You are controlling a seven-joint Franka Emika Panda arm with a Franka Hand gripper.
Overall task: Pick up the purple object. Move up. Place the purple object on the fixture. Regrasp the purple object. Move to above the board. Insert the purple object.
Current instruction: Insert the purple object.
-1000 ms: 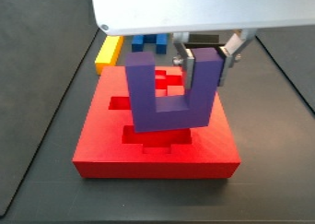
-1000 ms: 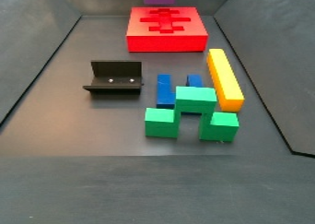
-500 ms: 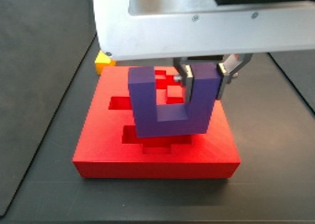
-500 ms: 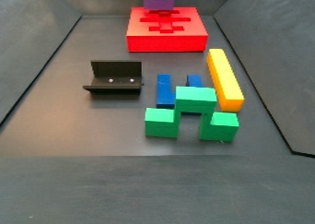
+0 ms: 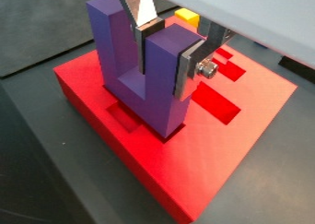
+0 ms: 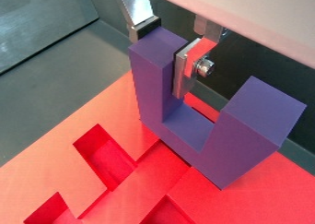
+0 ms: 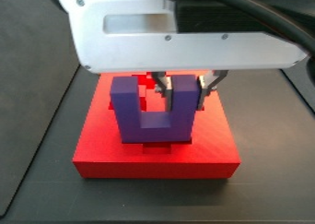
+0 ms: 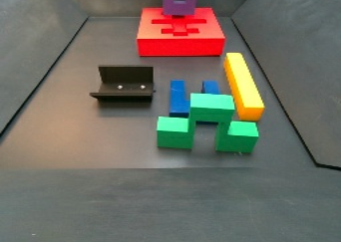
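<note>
The purple object [image 7: 154,112] stands upright, prongs up, low over the red board [image 7: 154,160]. Its base sits at the bright cut-outs near the board's front. My gripper [image 7: 185,88] is shut on one prong, seen close in both wrist views: gripper [image 5: 164,53] and gripper [image 6: 163,57] have silver fingers pressed on either face of the prong. The other prong [image 6: 252,108] is free. Whether the base touches the board [image 5: 234,126] I cannot tell. In a side view the purple object [image 8: 177,1] shows at the top over the board [image 8: 182,42]. The dark fixture [image 8: 123,84] stands apart on the floor, bare.
Beside the fixture lie green blocks [image 8: 200,121], a blue block [image 8: 178,95] and a long yellow bar [image 8: 242,85]. A yellow block [image 5: 185,18] shows behind the gripper. Dark walls slope up around the floor.
The gripper has come down with the purple object, which now sits much lower over the board's cut-outs. The loose blocks and fixture have not moved.
</note>
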